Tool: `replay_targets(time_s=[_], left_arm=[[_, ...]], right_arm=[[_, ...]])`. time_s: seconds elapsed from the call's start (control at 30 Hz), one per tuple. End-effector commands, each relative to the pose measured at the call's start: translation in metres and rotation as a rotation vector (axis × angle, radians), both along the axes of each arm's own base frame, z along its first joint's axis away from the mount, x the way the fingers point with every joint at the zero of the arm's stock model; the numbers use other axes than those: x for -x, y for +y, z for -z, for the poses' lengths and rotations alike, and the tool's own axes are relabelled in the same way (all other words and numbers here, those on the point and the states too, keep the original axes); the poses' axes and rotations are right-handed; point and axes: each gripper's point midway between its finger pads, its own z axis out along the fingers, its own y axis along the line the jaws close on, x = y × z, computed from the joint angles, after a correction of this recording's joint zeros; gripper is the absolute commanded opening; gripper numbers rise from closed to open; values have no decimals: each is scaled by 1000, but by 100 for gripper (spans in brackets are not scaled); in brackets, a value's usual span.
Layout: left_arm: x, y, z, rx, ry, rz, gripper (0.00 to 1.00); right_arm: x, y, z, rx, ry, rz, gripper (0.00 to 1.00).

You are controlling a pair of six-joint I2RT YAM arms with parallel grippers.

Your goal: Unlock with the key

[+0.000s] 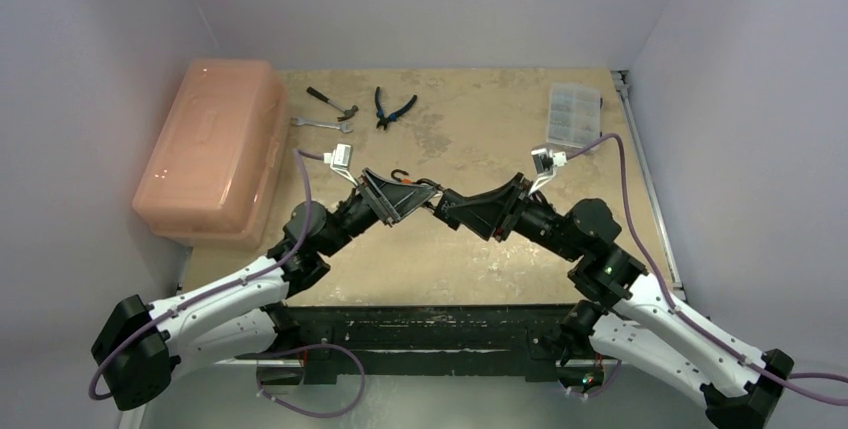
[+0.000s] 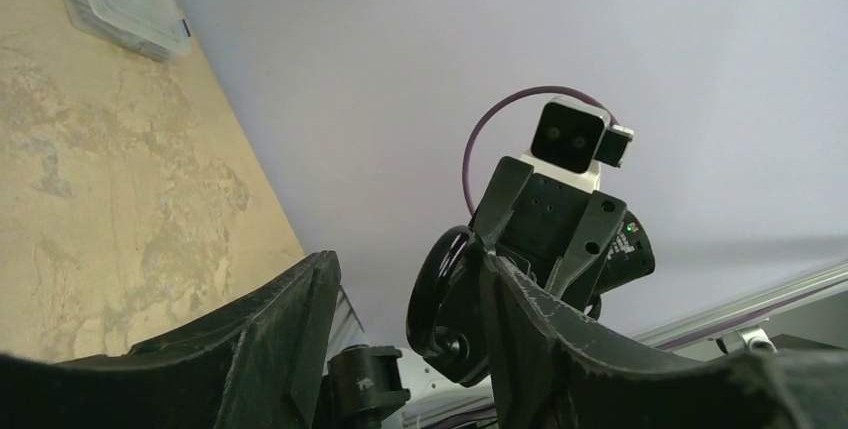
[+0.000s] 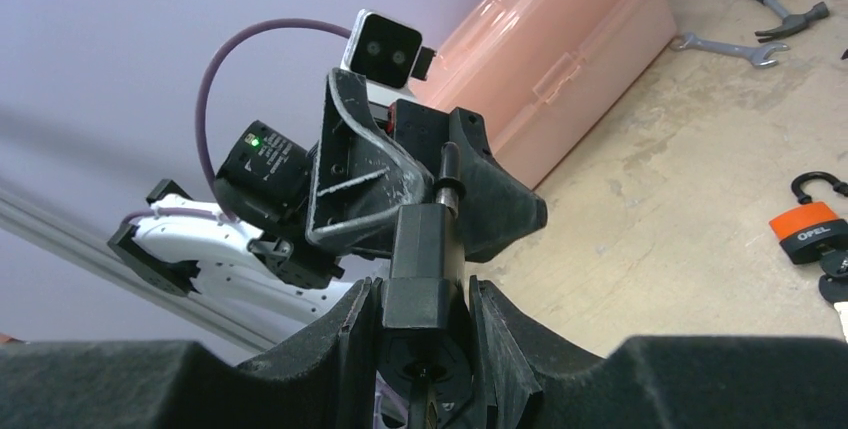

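A black padlock [image 3: 420,249] is held above the table at the middle, and my right gripper [image 3: 425,299] is shut on its body. A slim key-like blade [image 3: 424,394] stands in the round opening on the end facing the right wrist. My left gripper [image 2: 405,264] meets it from the other side, with its fingers apart on either side of the lock's far end [image 2: 365,379] and wall showing between them. In the top view the two grippers touch tips [image 1: 435,199]. An orange padlock [image 3: 808,232] with a hooked-open shackle lies on the table, with keys [image 3: 835,289] beside it.
A pink toolbox [image 1: 210,149] stands at the left edge. A hammer [image 1: 332,101], a wrench [image 1: 322,124] and pliers [image 1: 393,107] lie at the back. A clear organiser box [image 1: 574,114] sits at the back right. Walls close in the table on three sides.
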Motion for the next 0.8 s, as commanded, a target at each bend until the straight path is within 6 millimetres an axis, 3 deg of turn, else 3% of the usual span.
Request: replay_targets(time_s=[0.0, 0.27, 0.53, 0.77], left_arm=[[6, -2, -10, 72, -17, 33, 54], [3, -3, 4, 31, 41, 19, 46], [-12, -11, 39, -161, 185, -22, 46], [-13, -11, 51, -199, 262, -38, 43]], right_arm=[[-3, -5, -43, -78, -139, 33, 0], [-9, -9, -26, 34, -196, 71, 0], [10, -3, -34, 75, -328, -37, 0], [20, 1, -37, 103, -392, -99, 0]])
